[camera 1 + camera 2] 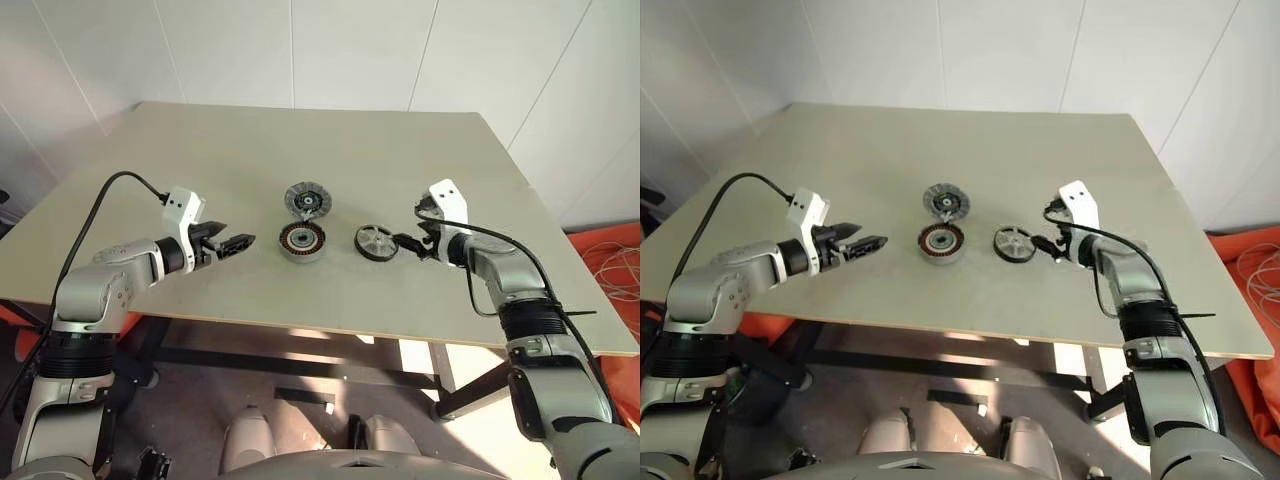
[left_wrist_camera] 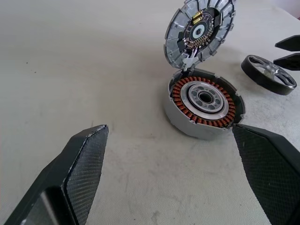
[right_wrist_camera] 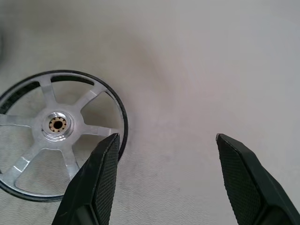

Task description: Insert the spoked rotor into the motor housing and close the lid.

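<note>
Motor parts laid out mid-frame on the tan table (image 1: pixel 200 140) — nothing is held.

The black-rimmed silver-spoked wheel (image 1: pixel 375 242) lies right of the copper-wound silver cup (image 1: pixel 302 241); the ribbed grey lid (image 1: pixel 307 199) is propped above. Left gripper (image 1: pixel 238 243) and right gripper (image 1: pixel 407 243) — both spread apart.

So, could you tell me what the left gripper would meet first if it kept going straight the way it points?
Most likely the motor housing: it lies on the table straight ahead of the open left gripper, with bare tabletop between them. Its exact height against the fingers is hard to judge.

Matt black rim, silver-metal spokes: spoked rotor (image 3: pixel 51 133)
</note>
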You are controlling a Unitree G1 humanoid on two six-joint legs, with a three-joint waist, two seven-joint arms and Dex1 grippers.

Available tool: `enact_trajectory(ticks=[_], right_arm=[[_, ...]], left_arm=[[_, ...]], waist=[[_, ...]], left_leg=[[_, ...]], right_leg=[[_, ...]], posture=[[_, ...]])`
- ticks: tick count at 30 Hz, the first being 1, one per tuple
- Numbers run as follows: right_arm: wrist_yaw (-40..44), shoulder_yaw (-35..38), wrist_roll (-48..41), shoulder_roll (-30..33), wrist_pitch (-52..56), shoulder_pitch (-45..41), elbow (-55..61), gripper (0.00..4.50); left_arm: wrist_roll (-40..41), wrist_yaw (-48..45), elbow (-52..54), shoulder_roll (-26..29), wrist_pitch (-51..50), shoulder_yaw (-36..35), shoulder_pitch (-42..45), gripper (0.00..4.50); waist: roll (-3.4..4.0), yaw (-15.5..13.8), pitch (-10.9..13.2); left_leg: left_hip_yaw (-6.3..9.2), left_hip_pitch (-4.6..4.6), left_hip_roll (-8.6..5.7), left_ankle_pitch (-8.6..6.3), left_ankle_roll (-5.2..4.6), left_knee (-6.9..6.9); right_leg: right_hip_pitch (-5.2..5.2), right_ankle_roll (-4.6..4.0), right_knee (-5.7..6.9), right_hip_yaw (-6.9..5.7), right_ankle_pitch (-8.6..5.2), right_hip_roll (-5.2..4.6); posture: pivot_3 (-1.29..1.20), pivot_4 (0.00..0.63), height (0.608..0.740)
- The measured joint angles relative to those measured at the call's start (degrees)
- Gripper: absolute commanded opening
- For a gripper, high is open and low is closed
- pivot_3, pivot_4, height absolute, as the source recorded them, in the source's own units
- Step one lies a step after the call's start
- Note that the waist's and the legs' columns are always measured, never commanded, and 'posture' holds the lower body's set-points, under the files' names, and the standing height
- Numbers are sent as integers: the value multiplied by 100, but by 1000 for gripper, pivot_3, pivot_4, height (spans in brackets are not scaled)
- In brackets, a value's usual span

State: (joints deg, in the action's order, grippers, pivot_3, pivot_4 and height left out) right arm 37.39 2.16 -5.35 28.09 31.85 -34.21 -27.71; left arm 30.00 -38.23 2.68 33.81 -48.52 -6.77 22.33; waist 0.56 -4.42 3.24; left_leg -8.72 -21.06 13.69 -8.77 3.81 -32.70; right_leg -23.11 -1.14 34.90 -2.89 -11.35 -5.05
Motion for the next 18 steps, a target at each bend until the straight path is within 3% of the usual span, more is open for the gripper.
enact_trajectory(ticks=[11,18], right_arm=[[327,573,-851,32,1137,-34,-31,3695],[117,920,-1549,-247,2293,-12,667,3695]], left_arm=[[-8,1,2,2,3,0,-57,4500],[-15,1,12,11,3,0,-62,4500]], waist=[[0,-18,0],[1,-51,-1]], left_leg=[[0,0,0,0,0,-1],[0,4,2,0,0,0]], right_leg=[[0,-2,1,-1,1,0],[1,-1,3,-1,1,1]], posture=[[0,0,740],[0,0,740]])
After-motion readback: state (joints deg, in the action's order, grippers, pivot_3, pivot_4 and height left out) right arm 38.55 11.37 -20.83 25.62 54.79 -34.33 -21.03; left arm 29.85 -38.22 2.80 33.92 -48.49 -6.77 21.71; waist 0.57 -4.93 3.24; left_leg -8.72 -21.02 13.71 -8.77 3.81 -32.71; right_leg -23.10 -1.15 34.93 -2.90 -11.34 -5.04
